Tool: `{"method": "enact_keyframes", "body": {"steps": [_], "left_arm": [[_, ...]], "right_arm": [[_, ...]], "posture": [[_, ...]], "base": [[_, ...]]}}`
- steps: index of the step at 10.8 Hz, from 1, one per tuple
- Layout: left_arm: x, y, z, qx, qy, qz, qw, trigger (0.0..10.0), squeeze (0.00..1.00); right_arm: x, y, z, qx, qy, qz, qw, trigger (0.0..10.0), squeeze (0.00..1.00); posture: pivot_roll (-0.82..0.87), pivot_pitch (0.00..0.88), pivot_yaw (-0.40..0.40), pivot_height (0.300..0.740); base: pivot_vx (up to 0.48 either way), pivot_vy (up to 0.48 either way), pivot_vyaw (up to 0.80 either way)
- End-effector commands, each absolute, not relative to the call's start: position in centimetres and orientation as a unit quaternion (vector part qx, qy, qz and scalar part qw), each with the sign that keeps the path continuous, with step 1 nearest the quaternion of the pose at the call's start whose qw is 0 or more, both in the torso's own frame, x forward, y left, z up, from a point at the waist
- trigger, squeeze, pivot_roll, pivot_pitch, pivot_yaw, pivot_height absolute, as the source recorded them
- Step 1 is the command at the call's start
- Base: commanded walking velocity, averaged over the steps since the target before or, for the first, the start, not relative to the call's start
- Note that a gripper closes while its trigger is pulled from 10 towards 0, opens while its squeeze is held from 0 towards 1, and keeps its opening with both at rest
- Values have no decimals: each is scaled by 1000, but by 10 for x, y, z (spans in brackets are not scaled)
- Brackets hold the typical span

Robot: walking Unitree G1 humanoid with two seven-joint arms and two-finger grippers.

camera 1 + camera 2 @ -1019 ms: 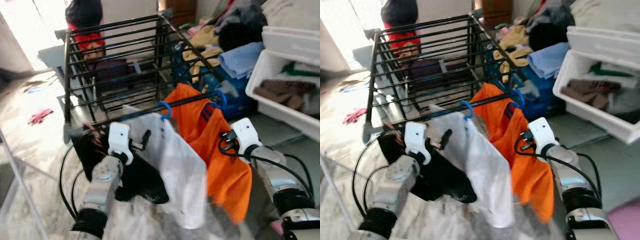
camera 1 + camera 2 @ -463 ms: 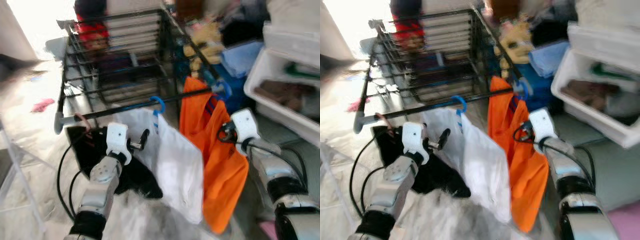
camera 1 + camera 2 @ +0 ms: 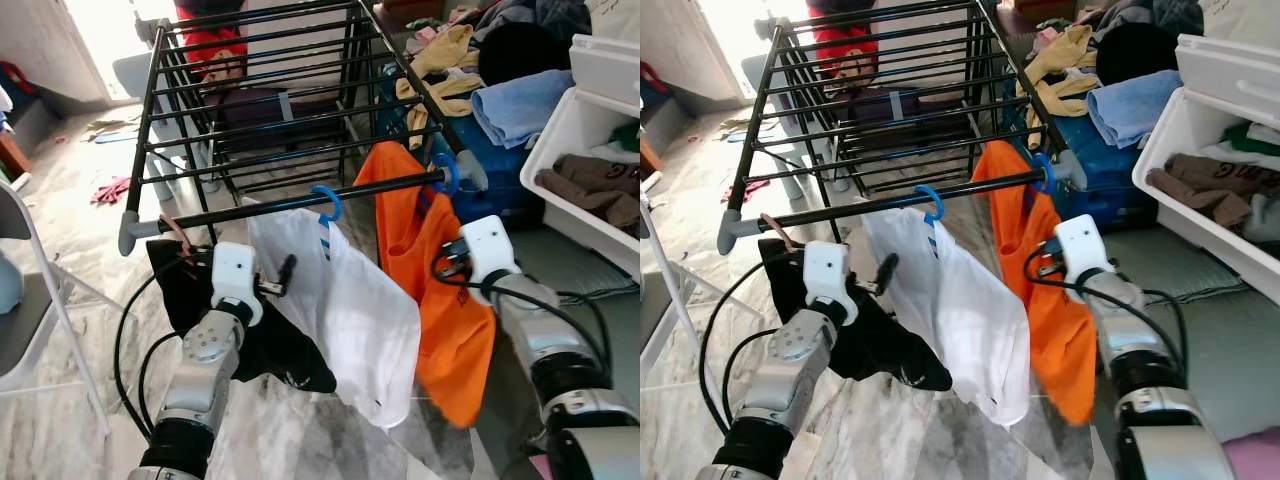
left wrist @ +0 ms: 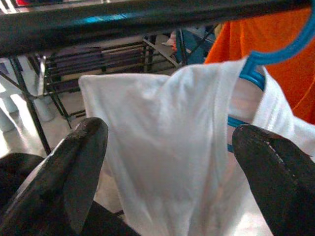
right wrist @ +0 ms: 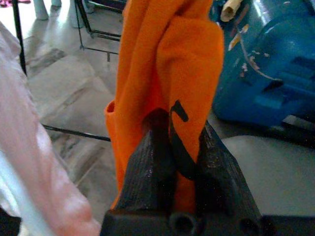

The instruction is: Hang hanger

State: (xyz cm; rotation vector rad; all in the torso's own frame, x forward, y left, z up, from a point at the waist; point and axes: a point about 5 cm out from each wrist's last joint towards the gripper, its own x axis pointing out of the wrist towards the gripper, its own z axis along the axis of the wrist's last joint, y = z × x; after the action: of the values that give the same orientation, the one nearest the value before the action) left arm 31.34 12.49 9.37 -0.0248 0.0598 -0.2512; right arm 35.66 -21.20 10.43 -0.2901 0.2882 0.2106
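Rack: a black drying rack [image 3: 260, 90] stands ahead on the marble floor [image 3: 90, 260], and its near rail [image 3: 300, 203] carries the washing.
Blue hanger: hooked over the middle of the near rail [image 3: 328, 203], with a white shirt [image 3: 350, 320] draped from it; in the left wrist view the hook [image 4: 283, 46] curls under the dark rail.
Second hanger: another blue hook [image 3: 445, 172] sits at the rail's right end, with an orange shirt [image 3: 440, 290] hanging below it.
Black garment: it hangs from a pinkish hook [image 3: 178, 232] at the rail's left end, its dark cloth [image 3: 250, 340] sagging behind the left arm.
Left tool: up close to the white shirt, just under the rail [image 4: 167, 172]; fingers [image 4: 78, 167] spread wide with nothing between them, and the white cloth lies just beyond.
Right tool: pressed into the orange shirt [image 5: 172, 162], fingers [image 5: 150, 167] drawn close and pinching a fold of the orange fabric, with a black mark on the cloth between them.
Right side: a white bin [image 3: 590, 150] of folded clothes, a blue container [image 3: 500, 180], and a heap of laundry [image 3: 500, 70] behind them.
Left side: a folding chair [image 3: 30, 300] at the edge of the view.
Far end: a red garment [image 3: 215, 40] hangs past the rack.
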Motion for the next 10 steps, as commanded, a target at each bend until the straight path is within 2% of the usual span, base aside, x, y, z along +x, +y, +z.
{"method": "enact_keyframes", "body": {"steps": [1, 2, 8, 10], "left_arm": [[314, 132, 95, -10, 31, -116, 993, 10000, 0], [314, 132, 95, -9, 31, -115, 993, 10000, 0], [314, 129, 92, 0, 37, -99, 994, 10000, 0], [312, 129, 91, -7, 38, -102, 994, 10000, 0]], "right_arm": [[363, -207, 118, -140, 104, 105, 979, 10000, 0], [362, -207, 117, -138, 110, 108, 978, 10000, 0], [363, -218, 119, -139, 117, 89, 979, 10000, 0], [367, -227, 122, -142, 130, 49, 980, 10000, 0]], "posture": [[-173, 0, 76, 740], [-173, 0, 76, 740], [-178, 0, 69, 740], [-167, 0, 60, 740]], "base": [[240, 360, 0], [240, 352, 0], [0, 0, 0], [0, 0, 0]]}}
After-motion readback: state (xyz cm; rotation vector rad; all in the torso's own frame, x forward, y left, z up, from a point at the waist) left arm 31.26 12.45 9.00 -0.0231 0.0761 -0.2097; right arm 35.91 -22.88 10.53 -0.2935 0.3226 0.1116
